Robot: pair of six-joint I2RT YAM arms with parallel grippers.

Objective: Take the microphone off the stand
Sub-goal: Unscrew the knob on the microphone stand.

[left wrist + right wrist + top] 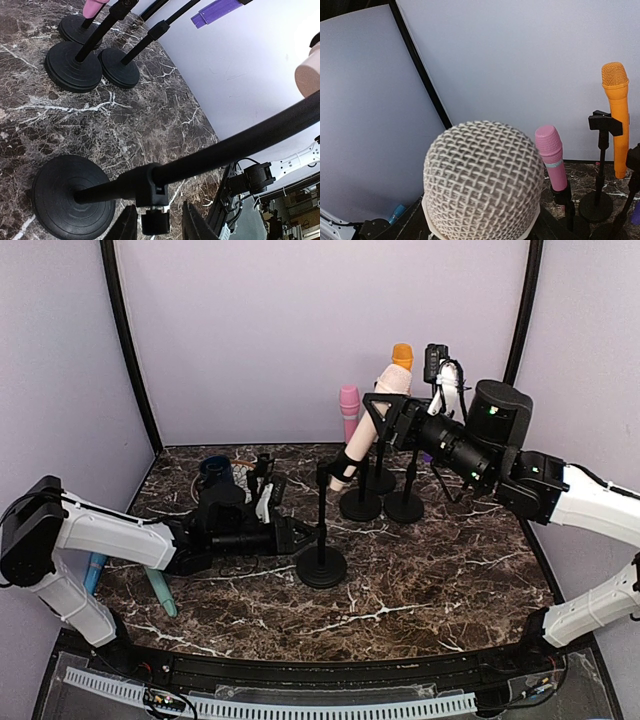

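Note:
The cream microphone (390,382) with a mesh head (482,180) leans in the clip (345,465) of the front black stand (322,566). My right gripper (380,418) is shut on it just below the head, and the head hides most of the fingers in the right wrist view. My left gripper (298,537) lies low by the stand's pole (225,150). It is open, its fingers (127,225) straddling the small clamp knob (155,222) under the pole joint with a gap on the right side. The round base (70,197) sits on the marble.
A pink microphone (349,400) and an orange one (402,355) stand in their own stands (360,505) (404,505) behind. Two bluish microphones (160,590) (93,570) lie at the left by my left arm. A dark round item (215,468) sits at the back left.

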